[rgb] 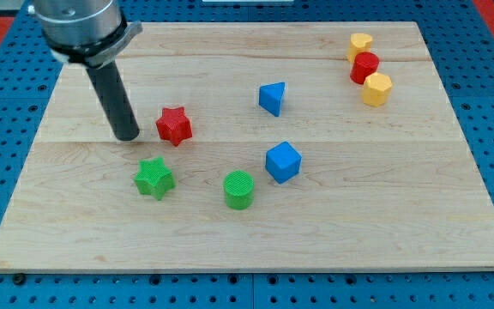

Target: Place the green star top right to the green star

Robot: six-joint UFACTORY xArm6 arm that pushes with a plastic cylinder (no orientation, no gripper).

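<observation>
A green star [154, 178] lies on the wooden board [75, 232], left of centre and toward the view's bottom. My tip [128, 135] rests on the board above the green star and slightly to its left, a short gap away. A red star [174, 125] sits just to the right of my tip, above and right of the green star. A green cylinder [239, 190] stands to the right of the green star.
A blue cube [283, 162] and a blue triangular block [272, 98] sit near the board's middle. At the top right, a yellow block [360, 45], a red cylinder [365, 67] and a yellow hexagonal block [376, 88] form a tight line.
</observation>
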